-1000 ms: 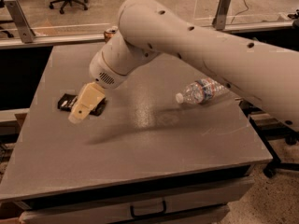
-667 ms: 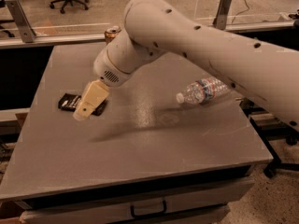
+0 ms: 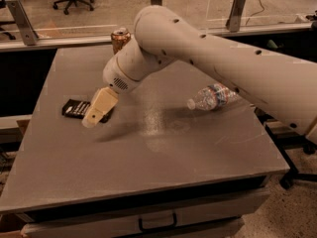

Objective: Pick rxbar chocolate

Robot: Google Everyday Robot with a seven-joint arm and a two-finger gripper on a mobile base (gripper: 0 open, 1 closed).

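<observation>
As far as the camera view lets me judge, the bar (image 3: 76, 108) lies flat on the table (image 3: 173, 157) near the left edge, black wrapper up with white lettering showing. My gripper (image 3: 91, 121) hangs over its right end and hides that part. I cannot tell whether the gripper touches the wrapper or sits just above it. It is fully open, though from here it reads as one pale block. I see nothing held in it.

I expect the bar to be light and thin, with a slick, crinkly wrapper over a firm but slightly yielding filling. It won't break, though it could easily slip. Lying flat, it offers very little height to catch, so I would come straight down and close across the short width at the middle of its length. The crimped ends would only fold and pull free. I would press close to the tabletop before closing — a smooth surface like this may let the bar skate away from a glancing touch.

The can (image 3: 120, 38) at the back edge and the bottle (image 3: 213, 96) lying to the right are both well apart from the bar, so neither crowds the grasp.
</observation>
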